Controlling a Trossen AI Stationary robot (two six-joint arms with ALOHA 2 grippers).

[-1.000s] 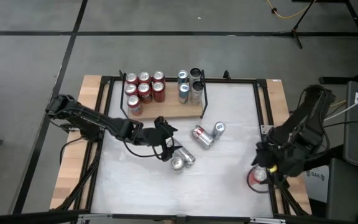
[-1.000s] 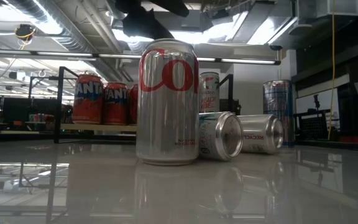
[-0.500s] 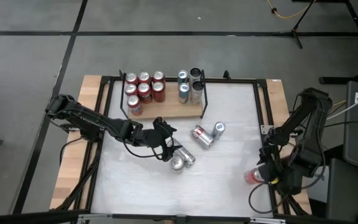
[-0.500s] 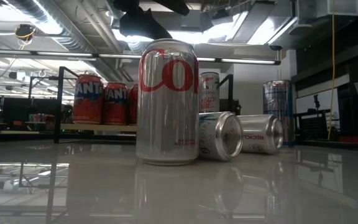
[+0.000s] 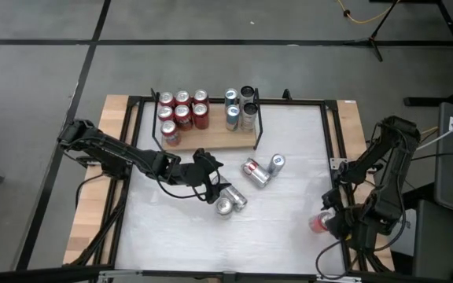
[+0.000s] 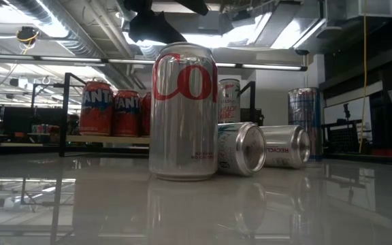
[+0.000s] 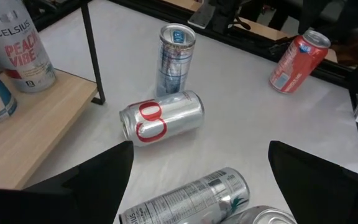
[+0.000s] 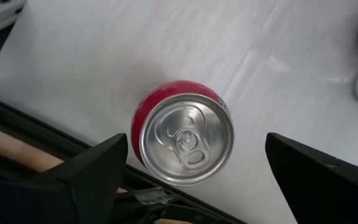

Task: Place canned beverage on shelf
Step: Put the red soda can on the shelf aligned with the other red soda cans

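One toppled and one upright silver can (image 5: pixel 229 202) beneath the spread-jawed left gripper (image 5: pixel 213 185), red can (image 8: pixel 182 138) under the right gripper's (image 5: pixel 338 226) spread jaws.

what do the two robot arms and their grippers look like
Both arms are dark, nearly black, built of jointed segments with black cables looping along them. The left gripper and right gripper each end in two flat, dark, wedge-shaped fingers, matte and unmarked. A small yellow mark shows on the right arm near its gripper.

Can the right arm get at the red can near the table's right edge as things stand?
Probably yes: the right gripper hangs open directly above the upright red can, fingers either side, with nothing between them.
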